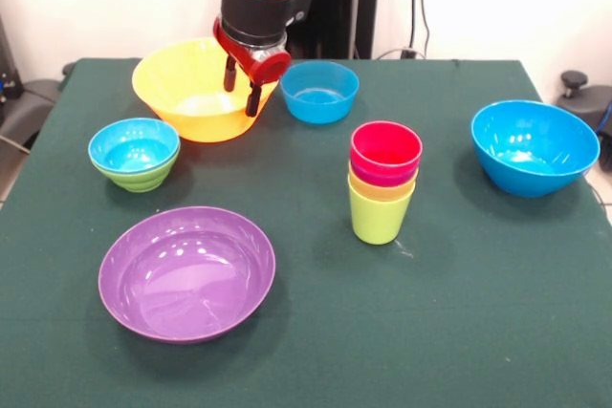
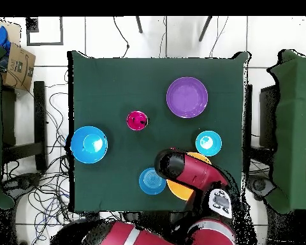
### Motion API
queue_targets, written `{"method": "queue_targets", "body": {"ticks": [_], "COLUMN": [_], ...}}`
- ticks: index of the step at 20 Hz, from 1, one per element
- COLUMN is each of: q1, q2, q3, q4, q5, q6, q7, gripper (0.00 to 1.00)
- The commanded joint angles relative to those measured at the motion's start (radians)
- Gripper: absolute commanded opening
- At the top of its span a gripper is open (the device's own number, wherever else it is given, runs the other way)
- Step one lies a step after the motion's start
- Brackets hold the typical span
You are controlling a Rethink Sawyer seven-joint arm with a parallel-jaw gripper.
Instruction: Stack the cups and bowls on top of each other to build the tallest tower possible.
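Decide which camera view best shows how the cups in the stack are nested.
The front view: the cup stack shows from the side, red on top, lime green lowest. The overhead view gives only the red cup's round mouth.

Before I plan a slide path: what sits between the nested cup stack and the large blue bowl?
Nothing: the front view shows only bare green cloth between the nested plastic cup stack and the large blue plastic bowl.

A column of nested tapered plastic cups (image 1: 383, 183) stood upright near the table's middle, lime green lowest, then yellow, magenta and red on top. A wide shallow purple plastic bowl (image 1: 186, 272) lay well apart from it, and a small blue bowl (image 1: 134, 145) sat nested in a small green bowl (image 1: 142, 178). A large glossy yellow-orange bowl (image 1: 191, 93), another small blue bowl (image 1: 319, 91) and a large blue bowl (image 1: 534, 146) each stood upright alone.
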Motion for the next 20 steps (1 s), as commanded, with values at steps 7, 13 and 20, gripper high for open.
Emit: {"method": "queue_targets", "body": {"ticks": [7,13,20], "q1": [-0.011,-0.015,-0.014], "q2": [0.065,0.079,0.096], "q3": [0.132,0.137,0.141], "q4": [0.021,0.009,0.000], "q5": [-0.028,-0.032,-0.028], "q6": [-0.095,-0.116,-0.134], "q7": [0.075,0.070,0.070], "gripper": [1.00,1.00,1.00]}}
